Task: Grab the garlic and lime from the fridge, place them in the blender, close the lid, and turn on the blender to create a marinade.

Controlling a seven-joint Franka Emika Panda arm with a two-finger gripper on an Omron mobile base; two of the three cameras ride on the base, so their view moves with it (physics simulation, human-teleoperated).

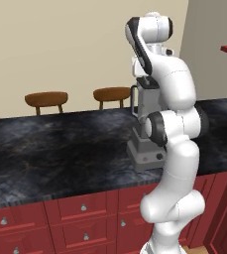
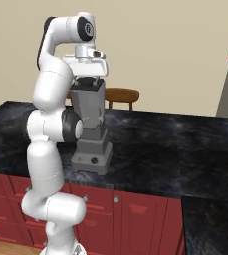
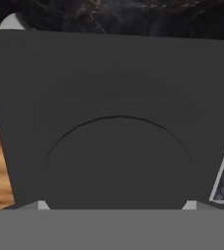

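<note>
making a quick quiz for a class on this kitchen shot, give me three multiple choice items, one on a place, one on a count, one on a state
1. Where does the blender stand?
A. on the dark counter
B. on the floor
C. on a chair seat

2. How many wooden chairs show behind the counter in the left base view?
A. none
B. two
C. four

3. How is the lid now?
A. lying on the counter
B. on top of the jar, under the claw
C. lying on a chair

Answers: 1 A, its base rests on the black marbled top. 2 B, two brown backs. 3 B, the dark cap sits atop the jar.
</note>
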